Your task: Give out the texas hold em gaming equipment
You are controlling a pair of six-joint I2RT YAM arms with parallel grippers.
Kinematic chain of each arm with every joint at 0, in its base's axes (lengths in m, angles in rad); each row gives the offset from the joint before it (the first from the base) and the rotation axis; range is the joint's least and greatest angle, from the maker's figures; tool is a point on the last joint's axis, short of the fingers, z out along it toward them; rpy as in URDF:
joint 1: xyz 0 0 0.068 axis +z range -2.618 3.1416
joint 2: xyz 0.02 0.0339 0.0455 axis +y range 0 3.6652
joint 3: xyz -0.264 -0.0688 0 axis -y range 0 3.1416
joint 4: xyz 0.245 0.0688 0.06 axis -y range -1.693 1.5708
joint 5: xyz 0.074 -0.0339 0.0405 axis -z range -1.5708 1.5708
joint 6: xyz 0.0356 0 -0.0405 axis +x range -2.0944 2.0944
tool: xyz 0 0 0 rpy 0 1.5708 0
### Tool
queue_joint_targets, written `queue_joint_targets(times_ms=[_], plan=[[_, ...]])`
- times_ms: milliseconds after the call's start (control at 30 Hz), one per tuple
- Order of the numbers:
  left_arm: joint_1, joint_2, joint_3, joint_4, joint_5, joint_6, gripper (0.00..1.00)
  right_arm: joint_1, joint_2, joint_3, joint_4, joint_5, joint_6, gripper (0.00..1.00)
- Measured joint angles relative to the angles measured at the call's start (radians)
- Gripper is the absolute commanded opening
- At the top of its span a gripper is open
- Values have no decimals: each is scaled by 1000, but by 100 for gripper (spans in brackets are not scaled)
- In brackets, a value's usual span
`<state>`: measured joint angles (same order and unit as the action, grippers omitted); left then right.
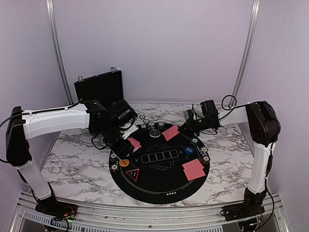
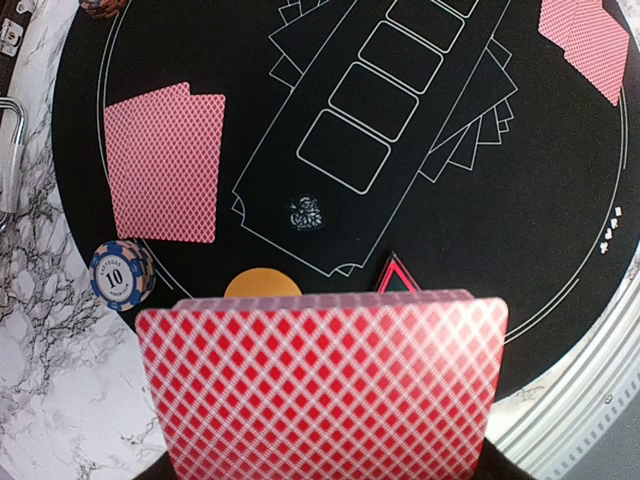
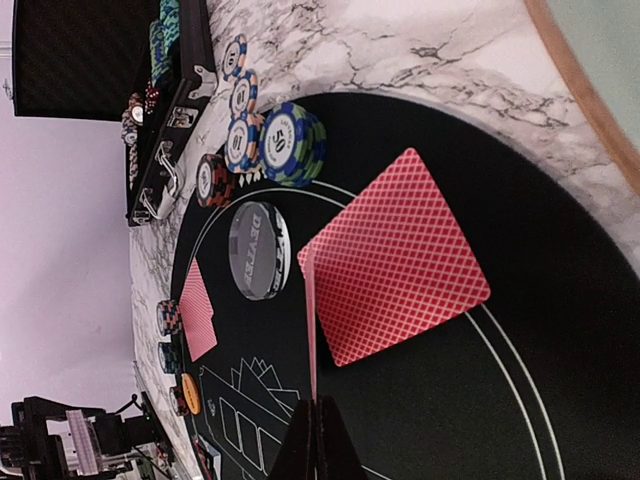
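A round black poker mat [image 1: 159,186] lies in the middle of the table. My left gripper [image 1: 124,137] hovers over its left edge, shut on a deck of red-backed cards [image 2: 320,385] that hides its fingers. Below the deck lie two dealt cards [image 2: 165,160], a "10" chip stack [image 2: 120,275] and an orange disc [image 2: 262,283]. My right gripper [image 3: 322,405] is shut on a single card [image 3: 312,330], held edge-on just above a card lying flat [image 3: 395,260] at the mat's far side. Another card pair [image 1: 194,169] lies front right, near a blue disc [image 1: 189,150].
A clear dealer button [image 3: 260,250] stands beside the flat card. Chip stacks [image 3: 290,145] ring the mat's far rim. The open black case [image 1: 99,87] stands at the back left. A red triangle marker [image 2: 400,275] lies on the mat next to the orange disc.
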<state>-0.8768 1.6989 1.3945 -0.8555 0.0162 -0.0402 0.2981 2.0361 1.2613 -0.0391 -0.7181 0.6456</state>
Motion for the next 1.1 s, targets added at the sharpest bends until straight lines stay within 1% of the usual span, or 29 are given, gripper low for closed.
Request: queue_joint_targets(times_ms=[200,600,1100], plan=[[0,-3,-5,6,0,0,50,0,3,17,-37,35,-26,2],[0,-4,-6,16,0,0,50,0,28,28,-97,95,-60,10],[0,-4,-6,16,0,0,50,0,29,51,-148,167,-97,13]])
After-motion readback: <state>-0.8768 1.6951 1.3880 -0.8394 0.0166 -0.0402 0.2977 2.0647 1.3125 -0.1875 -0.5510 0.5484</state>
